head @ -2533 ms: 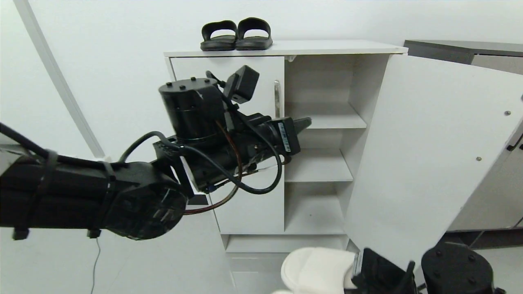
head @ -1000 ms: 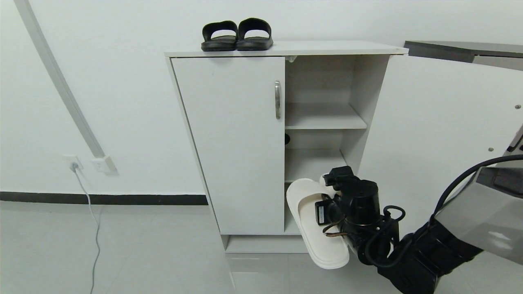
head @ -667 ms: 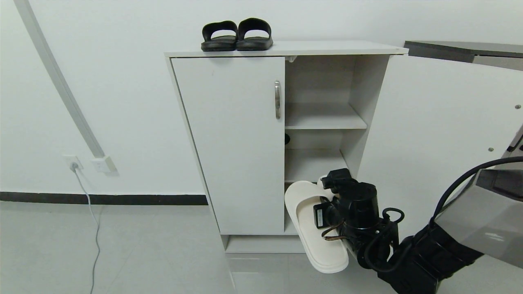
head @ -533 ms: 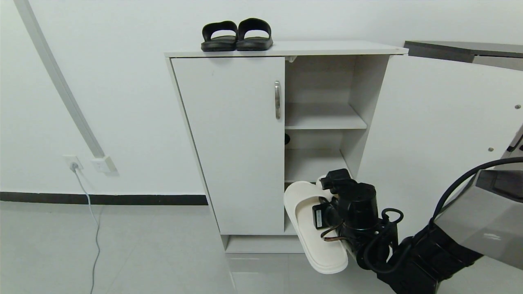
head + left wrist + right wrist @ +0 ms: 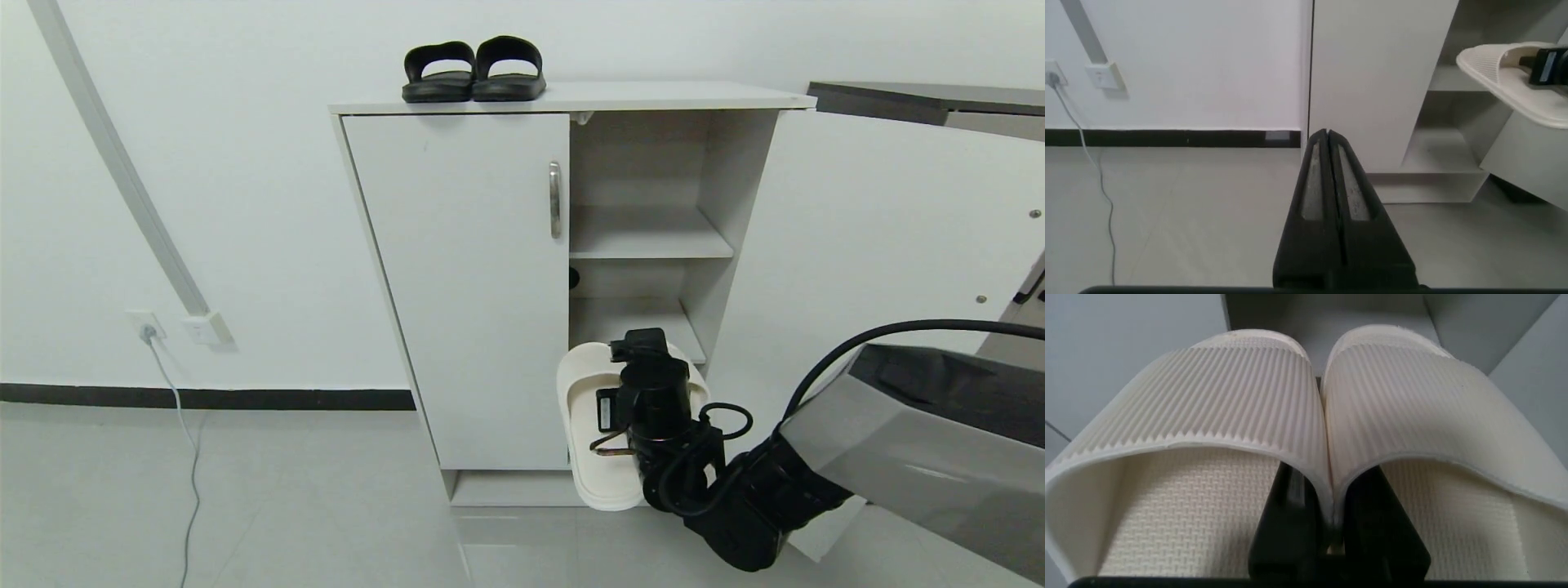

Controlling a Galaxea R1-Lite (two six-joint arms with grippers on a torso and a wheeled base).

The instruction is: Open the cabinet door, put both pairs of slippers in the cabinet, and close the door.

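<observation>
- Head view: the right gripper (image 5: 635, 371) holds the white slippers (image 5: 581, 433) in front of the cabinet's (image 5: 457, 286) lowest bay. The open door (image 5: 857, 245) is just to its right, and the black slippers (image 5: 473, 69) are well above, on the cabinet top.
- Left wrist view: the left gripper (image 5: 1327, 167) is pressed closed and empty, with the cabinet (image 5: 1380, 73) and a white slipper (image 5: 1507, 65) well ahead of it.
- Right wrist view: the fingers (image 5: 1290, 514) clamp both slippers' (image 5: 1241, 400) touching inner edges, toes pointing away from the gripper.

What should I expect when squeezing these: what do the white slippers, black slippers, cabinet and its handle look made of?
White slippers: soft foam or rubber, it seems, matt; ribbed straps, embossed footbeds.
Black slippers: likely moulded rubber or foam, matt; too far to be sure.
Cabinet: white laminated board by its look, smooth flat panels.
Handle: shiny metal, bright glint.
</observation>
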